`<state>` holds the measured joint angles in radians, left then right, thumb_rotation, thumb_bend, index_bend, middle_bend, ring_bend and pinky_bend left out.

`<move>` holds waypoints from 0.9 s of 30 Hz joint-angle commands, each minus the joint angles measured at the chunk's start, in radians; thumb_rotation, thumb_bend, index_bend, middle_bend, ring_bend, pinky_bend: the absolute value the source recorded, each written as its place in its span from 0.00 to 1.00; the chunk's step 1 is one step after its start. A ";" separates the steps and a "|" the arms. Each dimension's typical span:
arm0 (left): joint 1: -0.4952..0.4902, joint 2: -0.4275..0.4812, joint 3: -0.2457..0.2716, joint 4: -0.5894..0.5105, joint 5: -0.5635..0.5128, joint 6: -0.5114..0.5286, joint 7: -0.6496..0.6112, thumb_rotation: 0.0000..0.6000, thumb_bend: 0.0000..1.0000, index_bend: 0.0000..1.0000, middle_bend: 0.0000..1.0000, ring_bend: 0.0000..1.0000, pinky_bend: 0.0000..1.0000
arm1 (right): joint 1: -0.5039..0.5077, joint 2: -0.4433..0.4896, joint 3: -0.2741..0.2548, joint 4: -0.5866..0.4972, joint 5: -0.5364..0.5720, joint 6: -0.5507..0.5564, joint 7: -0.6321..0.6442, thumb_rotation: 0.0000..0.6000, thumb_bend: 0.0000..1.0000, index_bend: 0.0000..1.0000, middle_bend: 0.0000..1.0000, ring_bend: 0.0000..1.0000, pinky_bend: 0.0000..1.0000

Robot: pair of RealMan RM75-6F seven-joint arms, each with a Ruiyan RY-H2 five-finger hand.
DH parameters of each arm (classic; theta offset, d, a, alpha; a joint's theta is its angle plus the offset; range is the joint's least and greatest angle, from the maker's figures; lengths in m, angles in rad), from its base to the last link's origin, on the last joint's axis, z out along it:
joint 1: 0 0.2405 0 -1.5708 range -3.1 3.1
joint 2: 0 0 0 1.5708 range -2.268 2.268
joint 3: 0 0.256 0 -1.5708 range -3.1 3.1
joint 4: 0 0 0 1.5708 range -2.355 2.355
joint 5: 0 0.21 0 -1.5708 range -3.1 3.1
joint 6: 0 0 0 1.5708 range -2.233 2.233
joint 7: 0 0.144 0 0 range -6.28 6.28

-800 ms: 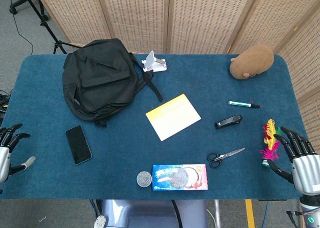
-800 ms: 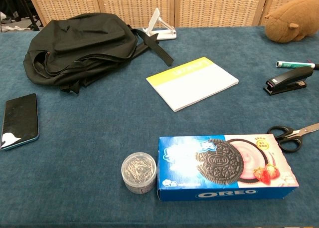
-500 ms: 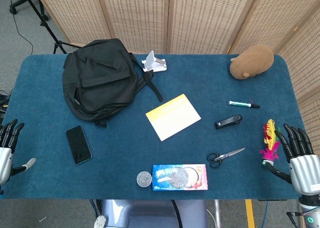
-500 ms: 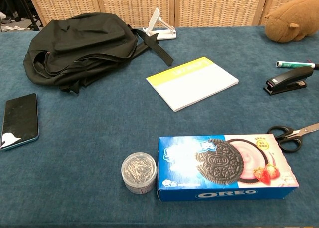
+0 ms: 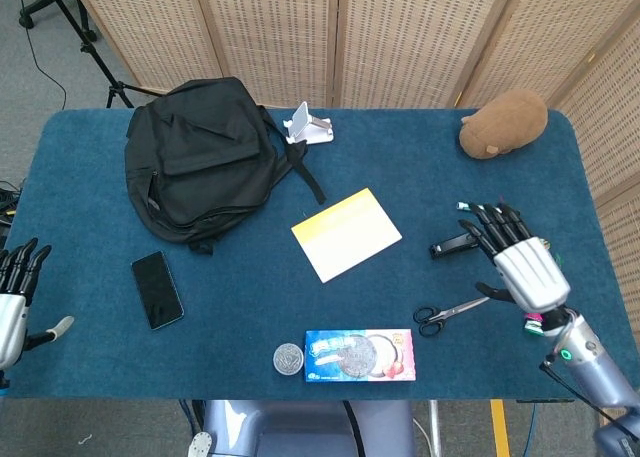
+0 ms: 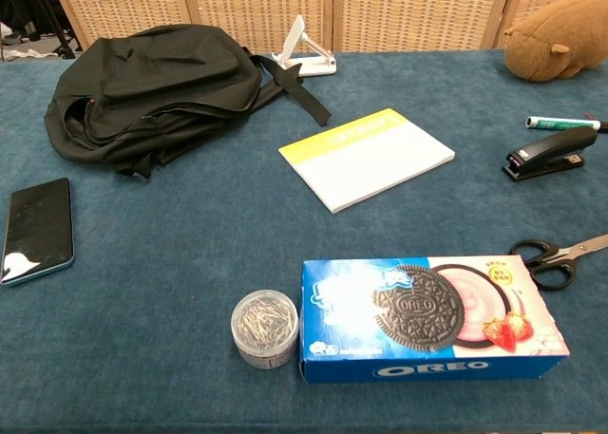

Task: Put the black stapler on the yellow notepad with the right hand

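Right robot hand (image 5: pixel 520 260) has moved inward from the surface edge and now hovers over the stapler (image 5: pixel 455 244), fingers spread, holding nothing. Stapler remains apart from the notepad (image 5: pixel 346 233); grasp pending.

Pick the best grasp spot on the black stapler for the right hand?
Grip the black stapler across its long sides at mid-body, coming from above. It lies flat on the table, long and narrow, with the green marker just behind it. The right hand, open, hovers by its right end.
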<state>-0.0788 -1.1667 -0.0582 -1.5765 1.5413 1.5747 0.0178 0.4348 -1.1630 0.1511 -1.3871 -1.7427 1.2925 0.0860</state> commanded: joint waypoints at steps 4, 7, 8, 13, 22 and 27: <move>-0.005 -0.003 -0.017 0.004 -0.034 -0.013 0.009 1.00 0.00 0.00 0.00 0.00 0.00 | 0.164 -0.104 -0.031 0.201 -0.001 -0.224 -0.023 1.00 0.00 0.12 0.04 0.00 0.05; -0.009 -0.007 -0.023 0.010 -0.055 -0.031 0.015 1.00 0.00 0.00 0.00 0.00 0.00 | 0.194 -0.154 -0.059 0.288 -0.007 -0.267 -0.024 1.00 0.00 0.13 0.05 0.00 0.05; -0.011 -0.008 -0.024 0.012 -0.062 -0.038 0.017 1.00 0.00 0.00 0.00 0.00 0.00 | 0.203 -0.173 -0.069 0.322 -0.011 -0.281 -0.028 1.00 0.00 0.13 0.06 0.00 0.05; -0.020 -0.016 -0.024 0.020 -0.080 -0.066 0.027 1.00 0.00 0.00 0.00 0.00 0.00 | 0.232 -0.260 -0.120 0.479 -0.028 -0.332 -0.025 1.00 0.00 0.15 0.08 0.00 0.05; -0.033 -0.029 -0.029 0.021 -0.097 -0.091 0.042 1.00 0.00 0.00 0.00 0.00 0.00 | 0.276 -0.427 -0.172 0.782 -0.029 -0.338 0.111 1.00 0.19 0.24 0.19 0.17 0.20; -0.033 -0.034 -0.030 0.023 -0.102 -0.091 0.047 1.00 0.00 0.00 0.00 0.00 0.00 | 0.267 -0.486 -0.189 0.891 -0.026 -0.281 0.202 1.00 0.39 0.45 0.39 0.36 0.33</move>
<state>-0.1119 -1.2008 -0.0881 -1.5537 1.4392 1.4835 0.0652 0.7008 -1.6186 -0.0235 -0.5321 -1.7691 0.9869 0.2520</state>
